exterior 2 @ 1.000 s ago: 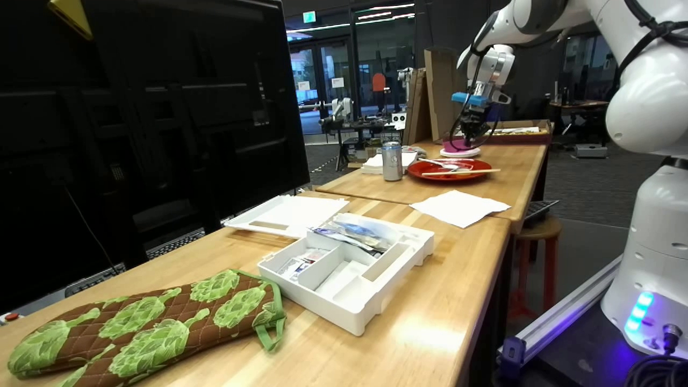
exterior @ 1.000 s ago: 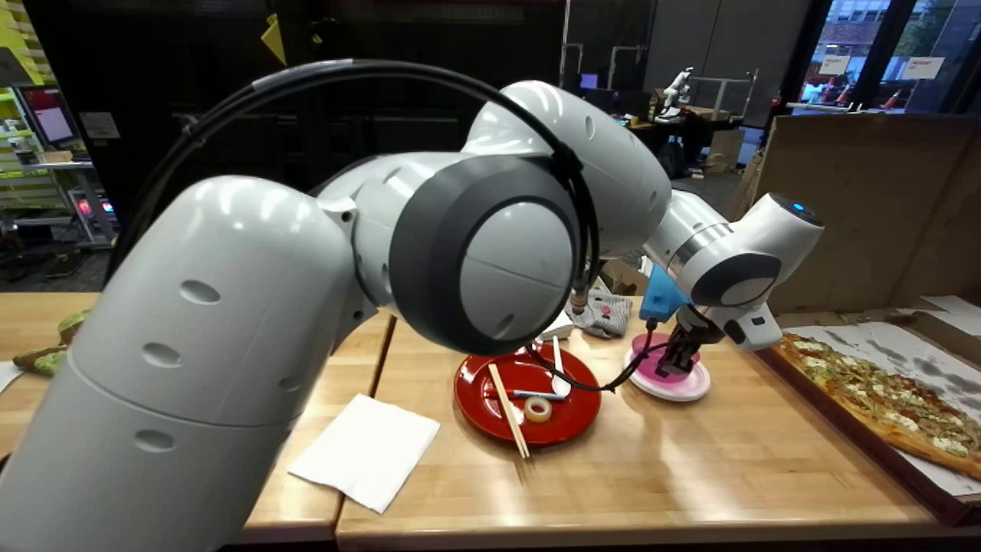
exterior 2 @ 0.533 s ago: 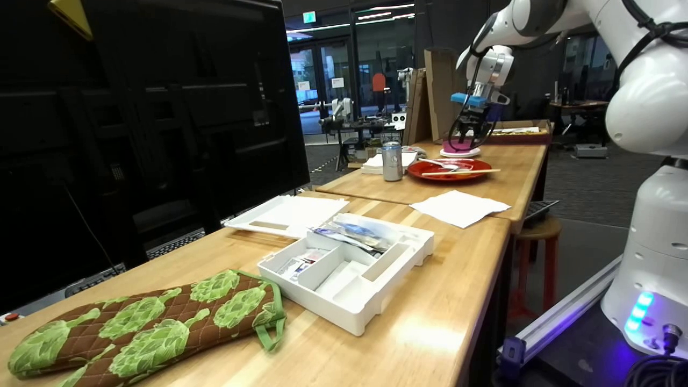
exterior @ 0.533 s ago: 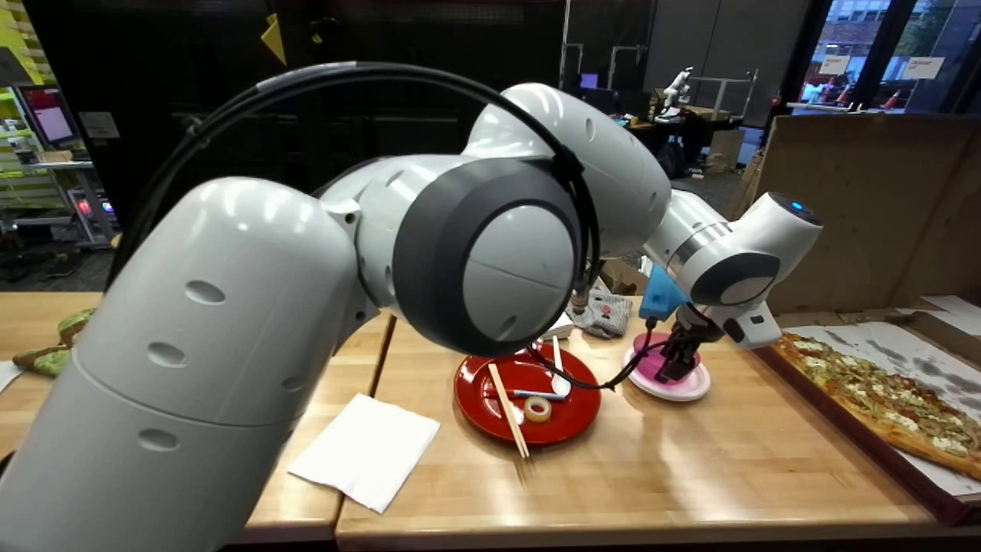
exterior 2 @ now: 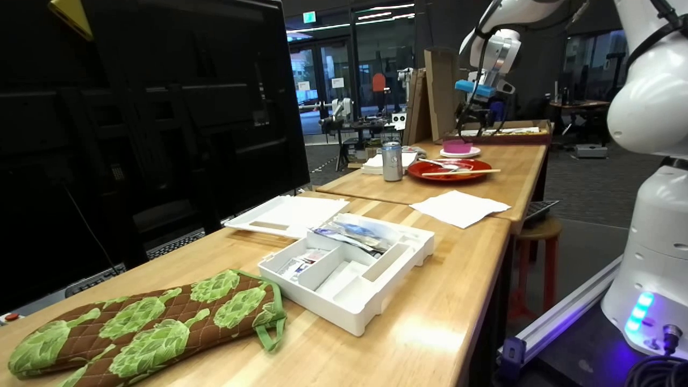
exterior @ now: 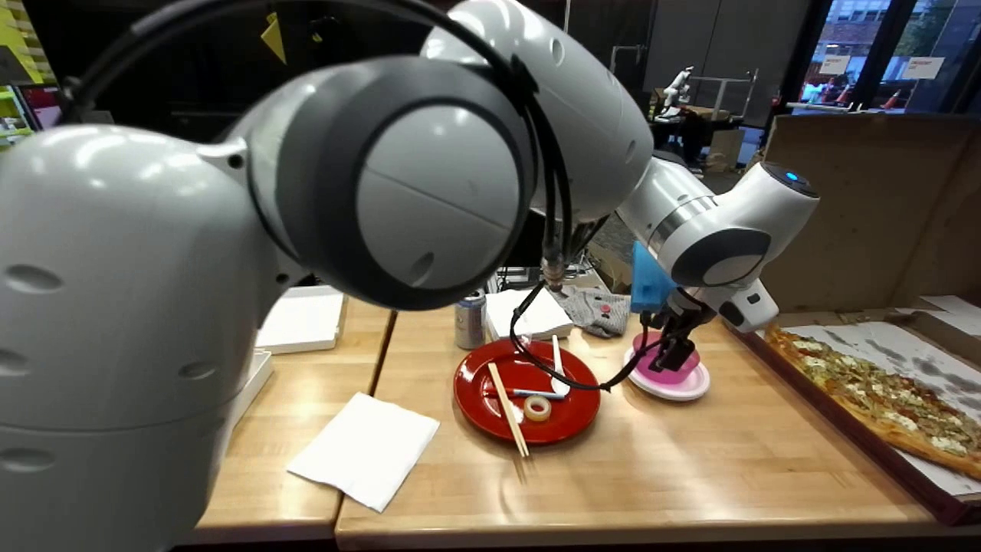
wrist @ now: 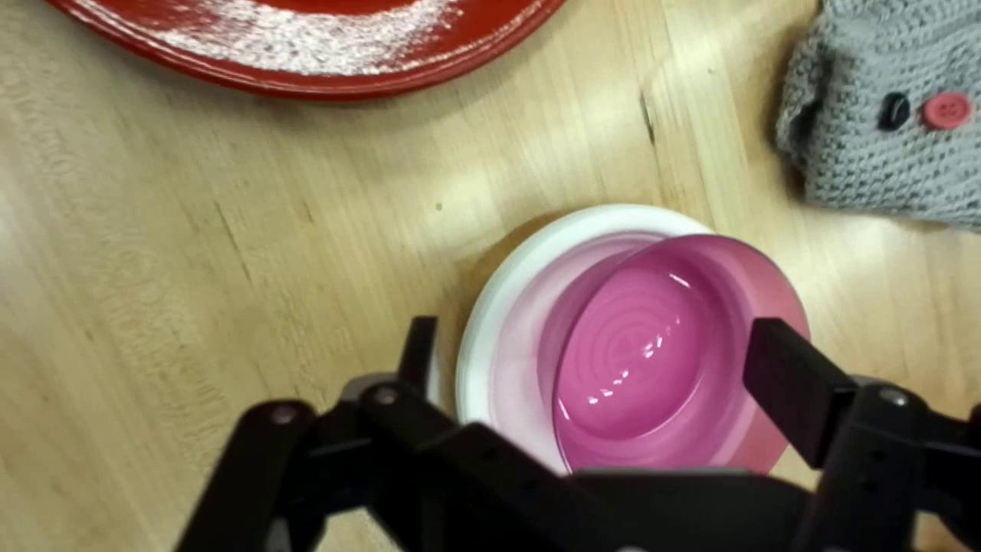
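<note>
Pink bowl (wrist: 636, 345) sits on the white plate (wrist: 474, 360) — the tool (wrist: 596, 364) has risen, jaws spread and empty, so release looks done.

Wooden tabletop (exterior: 582, 491), white plate (wrist: 477, 360), red plate (exterior: 529, 372), napkin (exterior: 368, 452), silver can (exterior 2: 392, 161), oven mitt (exterior 2: 156, 322)

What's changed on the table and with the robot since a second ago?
The tool has risen a little over the bowl, and its fingers now stand wide apart, holding nothing. I can't tell whether it gripped the bowl before. In an exterior view the arm has shifted up and toward the picture's left, uncovering the can. The bowl stayed on the white plate; the red plate and pizza stayed put.
</note>
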You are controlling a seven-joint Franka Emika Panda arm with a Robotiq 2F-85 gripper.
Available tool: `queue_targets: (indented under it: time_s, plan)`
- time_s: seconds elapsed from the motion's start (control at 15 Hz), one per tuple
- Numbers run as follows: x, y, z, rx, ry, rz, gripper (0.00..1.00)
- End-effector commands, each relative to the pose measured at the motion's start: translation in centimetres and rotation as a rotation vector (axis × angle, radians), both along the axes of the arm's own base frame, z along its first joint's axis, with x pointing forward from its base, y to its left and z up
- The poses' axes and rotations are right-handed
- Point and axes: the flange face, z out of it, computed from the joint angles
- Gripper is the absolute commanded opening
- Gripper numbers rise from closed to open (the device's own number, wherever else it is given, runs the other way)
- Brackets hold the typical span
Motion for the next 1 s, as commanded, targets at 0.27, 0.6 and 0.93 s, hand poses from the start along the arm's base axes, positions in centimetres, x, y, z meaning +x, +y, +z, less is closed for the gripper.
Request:
queue_targets:
  time_s: [0.27, 0.6, 0.93]
  plan:
    - [-6.7, 10.0, 3.1, -0.158, -0.039, 0.403, 1.0]
    - [-8.8, 17.8, 1.8, -0.306, 0.053, 0.66, 1.0]
    - [-10.1, 22.7, 1.0, -0.518, 0.137, 0.898, 1.0]
